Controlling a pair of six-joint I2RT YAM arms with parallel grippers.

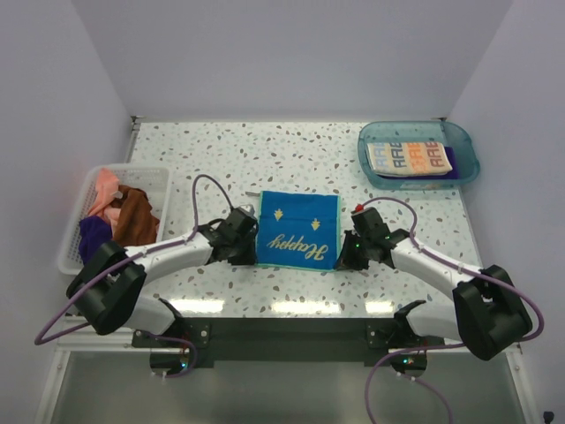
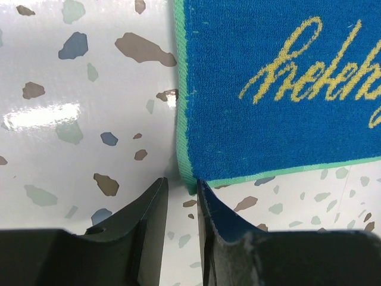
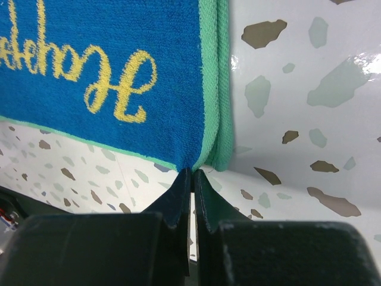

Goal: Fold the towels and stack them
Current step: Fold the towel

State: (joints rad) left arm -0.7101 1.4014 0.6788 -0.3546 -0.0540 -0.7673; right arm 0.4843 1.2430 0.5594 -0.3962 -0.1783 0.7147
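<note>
A blue towel (image 1: 298, 231) with yellow "Happy" lettering and a green border lies flat in the middle of the speckled tabletop (image 1: 221, 159), doubled over along its far edge. The left end effector (image 2: 181, 187) sits at the towel's near left corner with a narrow gap between its jaws; the corner's tip is right at the mouth of that gap. The right end effector (image 3: 192, 174) is pinched closed on the near right corner, where the layers meet. At the left edge a white basket (image 1: 75, 225) holds a pink towel (image 1: 104, 187), a brown towel (image 1: 137, 216) and a purple towel (image 1: 93, 237) in a loose heap. At the far right a blue tray (image 1: 463, 146) carries a folded lettered towel (image 1: 408, 157). Only the tray is clear of the arms.
</note>
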